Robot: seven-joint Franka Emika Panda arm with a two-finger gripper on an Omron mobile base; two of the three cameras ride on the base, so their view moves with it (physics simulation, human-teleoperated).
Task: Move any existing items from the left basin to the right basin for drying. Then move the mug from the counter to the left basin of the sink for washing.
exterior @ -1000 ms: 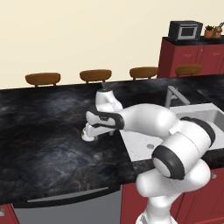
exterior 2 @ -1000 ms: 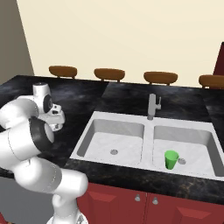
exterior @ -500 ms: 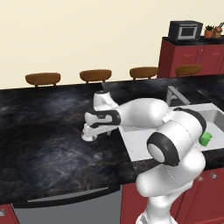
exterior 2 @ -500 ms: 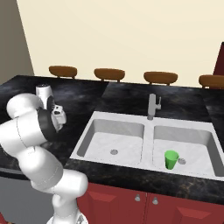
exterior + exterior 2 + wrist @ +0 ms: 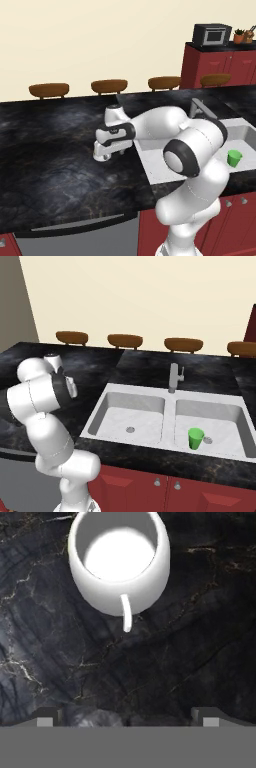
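Mug pickup is under way at the counter, with the white arm reaching left of the sink and its gripper low over the black stone. Compared with 1 second ago, the elbow has swung up and to the left in the left base view while the hand has held close to the same spot near the sink's left edge; that reads as the arm settling its pose over the mug rather than carrying anything off.

In the hand view the mug stands upright on the counter, mouth open to the camera and thin handle pointing back toward the fingertips. The 2 tips sit wide apart at the bottom corners of that view, spread wider than the mug's body, with nothing between them and no contact with the mug, which lies ahead of them. The gripper is open and empty.

The green cup stands upright in the right basin, beside its drain, and the left basin holds nothing but its own drain. Judged from that, the 1st part of the job looks finished, and what remains is closing on the mug and setting it into the left basin. The handle facing the fingers may call for care in the approach.
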